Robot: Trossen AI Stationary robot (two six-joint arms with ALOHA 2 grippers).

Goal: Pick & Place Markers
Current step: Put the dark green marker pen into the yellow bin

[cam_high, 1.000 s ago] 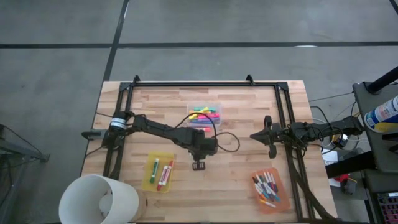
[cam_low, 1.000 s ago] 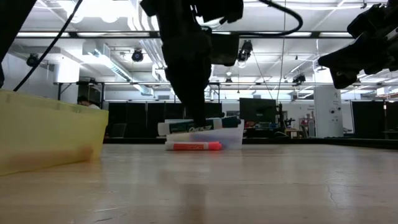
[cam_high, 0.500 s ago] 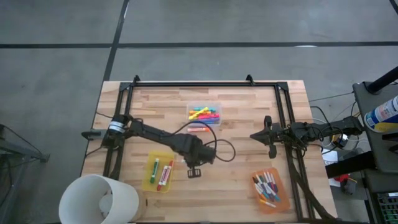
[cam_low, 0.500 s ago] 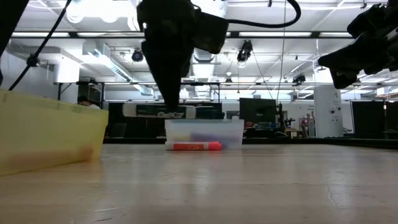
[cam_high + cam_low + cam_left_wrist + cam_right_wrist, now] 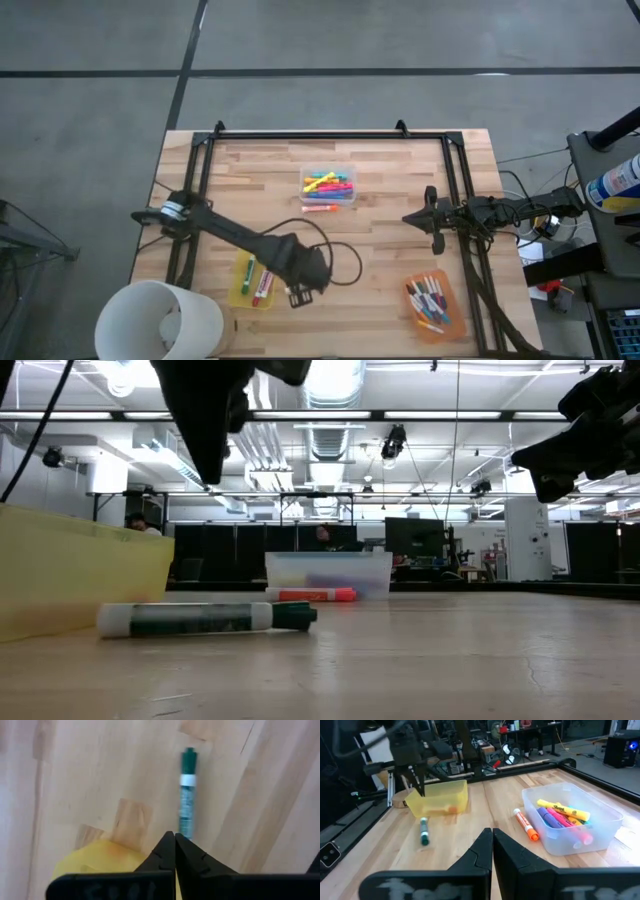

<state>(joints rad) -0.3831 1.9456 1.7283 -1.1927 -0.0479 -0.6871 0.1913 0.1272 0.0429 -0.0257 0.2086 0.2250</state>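
The green marker point(image 5: 187, 795) lies lengthwise at twelve o'clock from the left hand point(image 5: 174, 851), which is closed and empty, nearer than the right.

You're looking at a pale butcher-block counter point(image 5: 380, 270) standing on a grey concrete floor point(image 5: 90, 100) crossed by dark seam lines. Across the counter top, the room opens into a big workshop: white ceiling ducts point(image 5: 330, 435) and bright strip lights point(image 5: 420, 420) overhead, dark monitors point(image 5: 415, 538) and benches along the far side, a white pillar point(image 5: 525, 540) on the right.
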